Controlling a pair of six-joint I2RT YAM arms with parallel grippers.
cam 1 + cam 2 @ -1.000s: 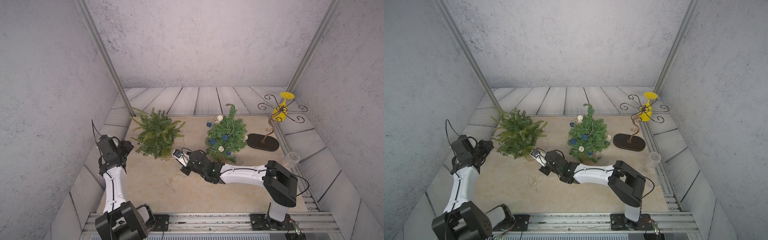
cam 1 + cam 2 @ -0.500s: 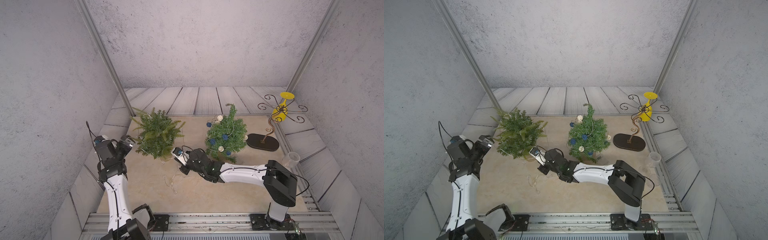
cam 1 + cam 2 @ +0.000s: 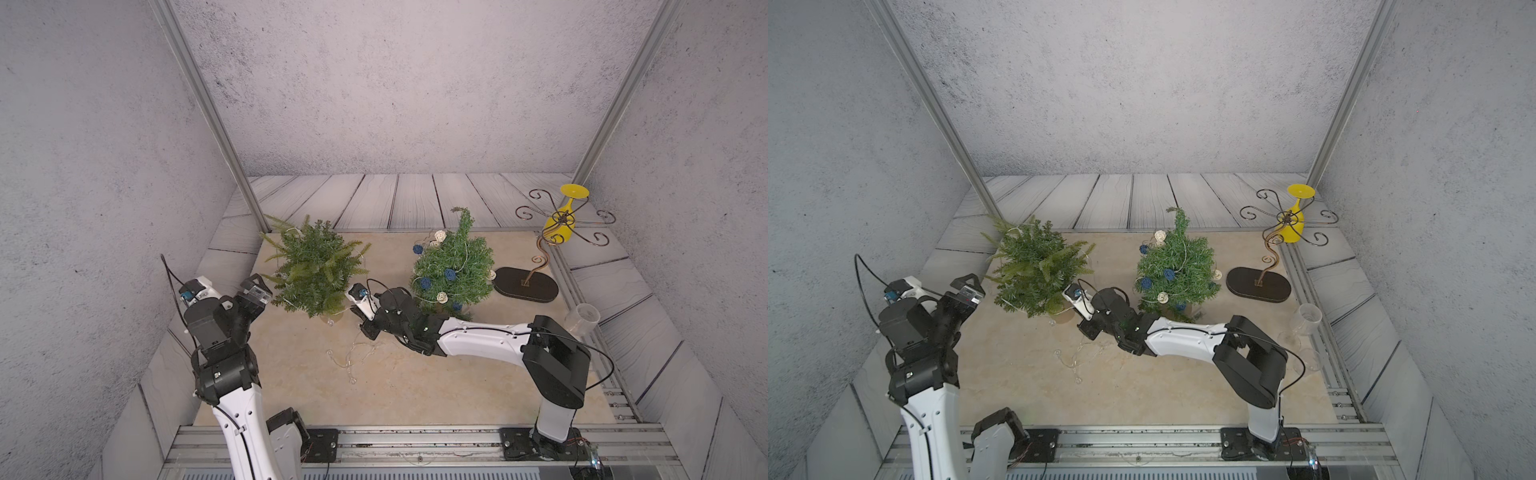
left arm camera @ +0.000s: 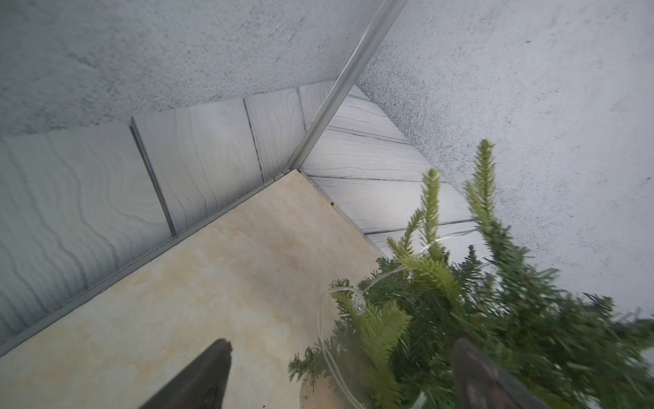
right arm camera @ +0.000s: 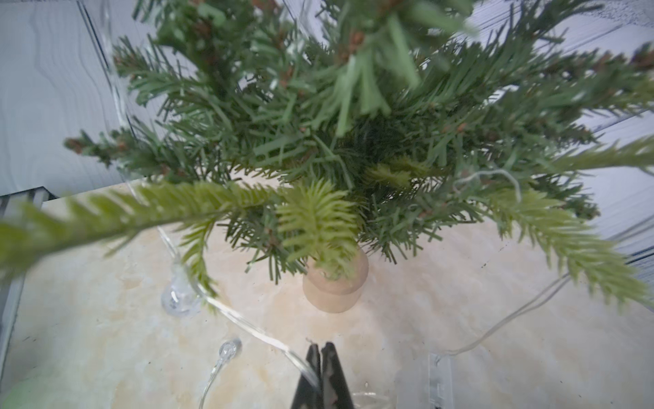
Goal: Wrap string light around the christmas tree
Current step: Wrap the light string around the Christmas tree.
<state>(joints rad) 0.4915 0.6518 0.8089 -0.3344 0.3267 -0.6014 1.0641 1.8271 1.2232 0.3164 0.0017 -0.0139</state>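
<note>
Right end effector [image 5: 321, 348] is clenched on the string light [image 5: 247, 324]. The clear wire runs straight into its shut jaws, well above the counter [image 3: 415, 386] and just near-right of the wooden foot [image 5: 334, 283] of the christmas tree [image 3: 316, 274]. That is the plain tree at the left, not the decorated tree [image 3: 453, 266] hung with balls to its right. Left end effector [image 4: 341, 341] stands spread wide and empty at the plain tree's left side, with a loop of wire carrying a bulb [image 4: 359, 304] draped on the branches just ahead of it. Part of the string light lies over the branches, and the rest lies loose on the counter on the near side of the tree, toward the middle. The wire looks thin, very light and limp, so it can probably only be drawn along, never pushed, and it will sag wherever it is unsupported. Its smooth clear coat is likely to slide between the pads. The small bulbs look easy to crush, so the best hold is on bare wire just beside a bulb, which then acts as a stop. For the empty end effector, the draped loop at the tree's left is the obvious place to take hold. The needles will likely snag the wire, and the tree looks light on its small foot, so a hard pull could tip or drag it.
</note>
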